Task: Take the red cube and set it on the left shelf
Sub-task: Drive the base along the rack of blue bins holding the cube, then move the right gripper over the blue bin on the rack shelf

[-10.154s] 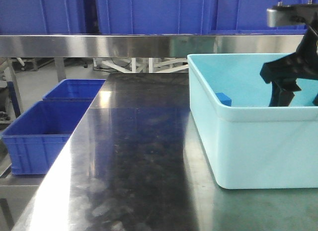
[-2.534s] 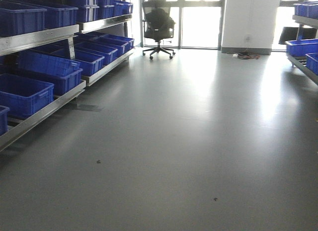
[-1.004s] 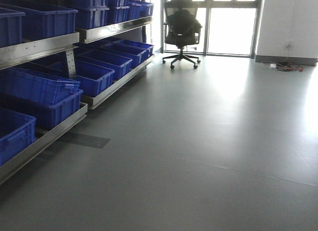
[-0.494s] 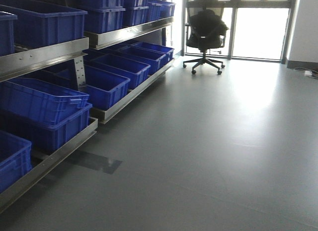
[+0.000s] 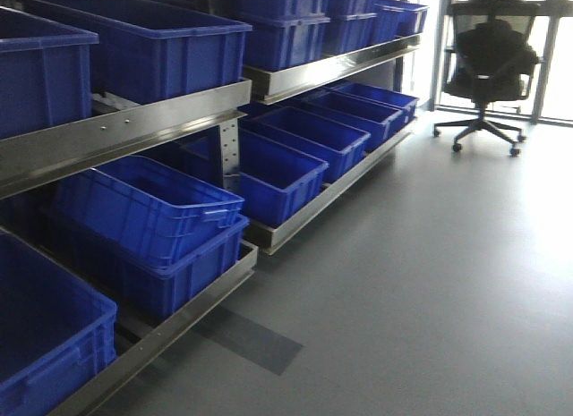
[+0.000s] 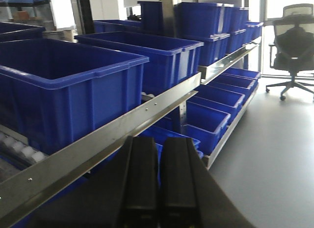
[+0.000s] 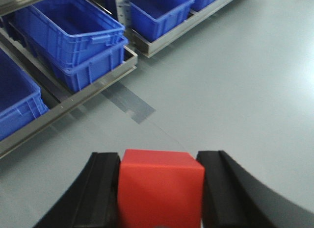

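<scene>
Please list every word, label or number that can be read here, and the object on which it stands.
No text can be read in any view.
The blue crates, the left shelf rail and the office chair show no lettering.
The red cube, the right gripper holding it and the left gripper are plain too.

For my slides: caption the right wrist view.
Right gripper holds the red cube over grey floor, blue crates on the left shelf beyond.
</scene>
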Robot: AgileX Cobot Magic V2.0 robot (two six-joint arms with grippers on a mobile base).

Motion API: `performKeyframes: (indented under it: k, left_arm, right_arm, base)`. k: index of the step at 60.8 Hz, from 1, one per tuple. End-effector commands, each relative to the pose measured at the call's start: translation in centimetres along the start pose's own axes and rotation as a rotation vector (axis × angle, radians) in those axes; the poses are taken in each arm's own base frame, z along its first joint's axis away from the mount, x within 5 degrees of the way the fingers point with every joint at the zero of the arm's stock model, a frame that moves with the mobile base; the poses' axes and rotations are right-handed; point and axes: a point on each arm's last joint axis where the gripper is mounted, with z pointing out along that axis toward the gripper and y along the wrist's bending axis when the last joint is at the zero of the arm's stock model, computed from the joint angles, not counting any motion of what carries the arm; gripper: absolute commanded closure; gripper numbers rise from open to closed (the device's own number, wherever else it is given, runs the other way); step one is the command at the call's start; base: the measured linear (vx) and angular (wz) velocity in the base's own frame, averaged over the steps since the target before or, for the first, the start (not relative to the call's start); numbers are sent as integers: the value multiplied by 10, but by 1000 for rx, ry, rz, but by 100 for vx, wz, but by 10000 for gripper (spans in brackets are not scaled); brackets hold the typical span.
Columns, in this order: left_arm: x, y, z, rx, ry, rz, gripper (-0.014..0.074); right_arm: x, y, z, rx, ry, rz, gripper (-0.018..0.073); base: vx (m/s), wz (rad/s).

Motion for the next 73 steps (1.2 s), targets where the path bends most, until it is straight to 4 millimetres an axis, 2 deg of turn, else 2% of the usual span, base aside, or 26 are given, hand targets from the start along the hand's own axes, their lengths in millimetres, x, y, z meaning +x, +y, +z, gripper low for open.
performKeyframes:
  k: [1,38,73]
  left_arm:
    - [0,1,1,-8,-54,-4,491]
    - [0,1,1,-8,-54,-4,491]
    - [0,1,1,-8,-54,-4,491]
  right_arm:
    - [-17,1,-4,-11,-111,-18,503]
    - [-17,1,-4,-11,-111,-18,503]
    - [-17,1,-4,-11,-111,-18,503]
  base:
    - [54,43]
    - [43,51]
    - [12,61]
